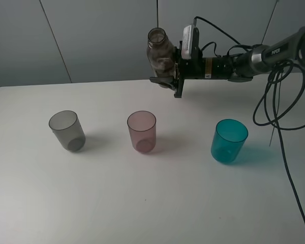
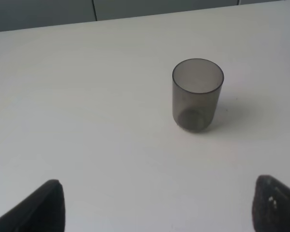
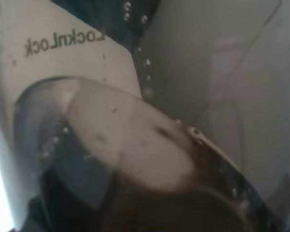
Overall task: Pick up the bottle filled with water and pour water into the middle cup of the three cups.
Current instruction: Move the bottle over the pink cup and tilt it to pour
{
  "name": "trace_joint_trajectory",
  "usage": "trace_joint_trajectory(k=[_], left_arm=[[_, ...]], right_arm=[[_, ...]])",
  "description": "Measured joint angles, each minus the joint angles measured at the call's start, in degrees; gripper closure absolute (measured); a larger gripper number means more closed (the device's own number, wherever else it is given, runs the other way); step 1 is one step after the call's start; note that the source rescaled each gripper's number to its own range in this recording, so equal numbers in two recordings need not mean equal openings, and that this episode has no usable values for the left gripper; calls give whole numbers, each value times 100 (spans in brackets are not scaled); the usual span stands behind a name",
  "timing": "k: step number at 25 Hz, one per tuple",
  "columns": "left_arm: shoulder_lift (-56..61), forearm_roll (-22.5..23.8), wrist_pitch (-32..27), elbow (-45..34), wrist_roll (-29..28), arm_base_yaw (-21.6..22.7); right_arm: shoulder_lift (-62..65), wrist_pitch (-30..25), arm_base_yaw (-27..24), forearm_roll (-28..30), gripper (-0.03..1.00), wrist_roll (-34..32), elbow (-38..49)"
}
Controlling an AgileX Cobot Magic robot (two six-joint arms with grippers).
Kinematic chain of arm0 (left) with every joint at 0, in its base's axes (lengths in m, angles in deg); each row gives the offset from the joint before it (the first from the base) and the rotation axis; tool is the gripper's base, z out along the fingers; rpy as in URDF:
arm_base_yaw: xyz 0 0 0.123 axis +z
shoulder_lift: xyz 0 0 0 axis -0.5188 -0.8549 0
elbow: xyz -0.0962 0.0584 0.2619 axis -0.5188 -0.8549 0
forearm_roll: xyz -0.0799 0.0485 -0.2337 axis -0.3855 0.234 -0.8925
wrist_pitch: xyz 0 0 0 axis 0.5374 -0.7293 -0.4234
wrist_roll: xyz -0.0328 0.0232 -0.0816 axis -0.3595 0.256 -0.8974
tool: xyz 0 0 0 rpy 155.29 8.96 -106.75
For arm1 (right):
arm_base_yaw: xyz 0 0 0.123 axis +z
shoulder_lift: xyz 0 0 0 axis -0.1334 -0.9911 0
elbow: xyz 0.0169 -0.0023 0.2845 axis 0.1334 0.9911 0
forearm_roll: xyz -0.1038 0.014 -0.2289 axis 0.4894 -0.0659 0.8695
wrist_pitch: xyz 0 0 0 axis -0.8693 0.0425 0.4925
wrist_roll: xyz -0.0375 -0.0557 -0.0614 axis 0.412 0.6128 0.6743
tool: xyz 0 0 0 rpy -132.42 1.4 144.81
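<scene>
The smoky bottle (image 1: 157, 46) hangs in the air behind the row of cups, roughly upright with its open neck on top, and my right gripper (image 1: 165, 65) is shut on its lower body from the right side. In the right wrist view the bottle (image 3: 135, 159) fills the picture, with droplets on its wall. On the table stand the three cups: smoky grey (image 1: 67, 130), the pale pink middle cup (image 1: 142, 131) and teal-blue (image 1: 229, 141). The bottle is above and behind the pink cup. My left gripper (image 2: 159, 212) is open, short of the grey cup (image 2: 197, 94).
Black cables (image 1: 279, 101) loop down from the right arm over the table's right side. The white table (image 1: 152, 203) ends at a grey wall behind. The left arm is not seen in the exterior high view.
</scene>
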Motion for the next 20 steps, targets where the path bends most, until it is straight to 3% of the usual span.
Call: trace_joint_trajectory(k=[20], left_arm=[[0, 0, 0, 0, 0, 0]], right_arm=[[-13, 23, 306, 10, 91, 1875, 0]])
